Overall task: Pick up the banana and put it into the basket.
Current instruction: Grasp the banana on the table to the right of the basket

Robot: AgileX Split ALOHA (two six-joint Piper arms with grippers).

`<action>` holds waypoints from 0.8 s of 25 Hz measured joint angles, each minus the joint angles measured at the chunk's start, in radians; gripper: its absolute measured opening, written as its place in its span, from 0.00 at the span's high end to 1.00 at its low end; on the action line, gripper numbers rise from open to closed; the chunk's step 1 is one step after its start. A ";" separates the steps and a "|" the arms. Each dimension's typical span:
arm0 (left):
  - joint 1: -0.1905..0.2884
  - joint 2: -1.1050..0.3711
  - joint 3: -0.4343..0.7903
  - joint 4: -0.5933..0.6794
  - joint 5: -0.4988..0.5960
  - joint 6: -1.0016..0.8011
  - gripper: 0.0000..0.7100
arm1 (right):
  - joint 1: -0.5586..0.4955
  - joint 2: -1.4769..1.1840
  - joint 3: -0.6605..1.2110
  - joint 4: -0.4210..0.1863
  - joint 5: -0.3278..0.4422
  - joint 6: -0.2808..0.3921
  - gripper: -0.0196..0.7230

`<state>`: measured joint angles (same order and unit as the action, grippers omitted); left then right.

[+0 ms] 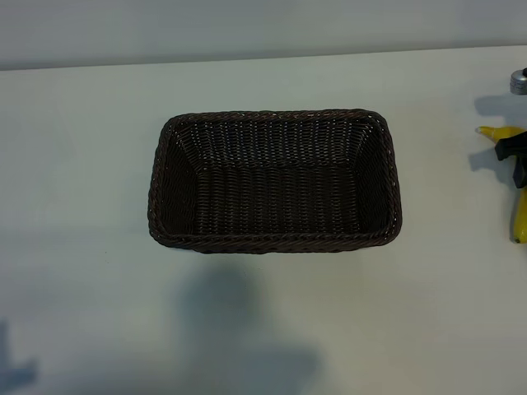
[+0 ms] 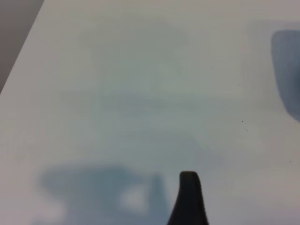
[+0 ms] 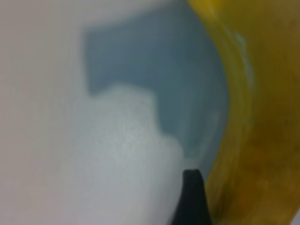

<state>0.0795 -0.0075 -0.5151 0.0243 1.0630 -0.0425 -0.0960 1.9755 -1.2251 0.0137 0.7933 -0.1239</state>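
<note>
While the basket (image 1: 274, 181) sits empty in the middle of the table (image 1: 82, 288), the banana (image 1: 519, 210) lies well off to its right, at the edge of the exterior view, so only part of it shows: a yellow tip near the top, a yellow end lower down, and a dark piece of the right gripper (image 1: 515, 156) across the stretch between. Its long axis seems to run roughly up and down that view, about square to the basket's long side, though the cut-off makes the curve hard to judge. The right arm is plainly the nearer one and sits right over the fruit. From the right wrist, the banana (image 3: 255, 117) fills one side as a blurred yellow curve, with one black fingertip (image 3: 192, 197) just beside it over the bare table; I cannot tell whether that tip touches the peel. The jaws stand fairly wide and nothing is held yet. The second finger is out of sight, so whether the banana lies between the jaws is my guess, not something seen. The left gripper (image 2: 189, 199) hangs idle over bare table, jaws wide too, only one fingertip showing.
</note>
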 joint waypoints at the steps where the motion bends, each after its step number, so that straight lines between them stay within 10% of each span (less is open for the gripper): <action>1: 0.000 0.000 0.000 0.000 0.000 0.000 0.16 | 0.000 0.002 0.000 0.002 -0.003 0.000 0.22; 16: 0.000 0.000 0.000 0.000 -0.001 0.001 0.16 | 0.000 0.053 0.000 0.015 -0.015 0.000 0.22; 20: 0.000 0.000 0.000 0.000 -0.001 0.001 0.16 | 0.000 0.054 0.000 0.007 -0.016 0.000 0.42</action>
<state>0.0795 -0.0075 -0.5151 0.0243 1.0623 -0.0415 -0.0960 2.0291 -1.2251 0.0205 0.7776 -0.1239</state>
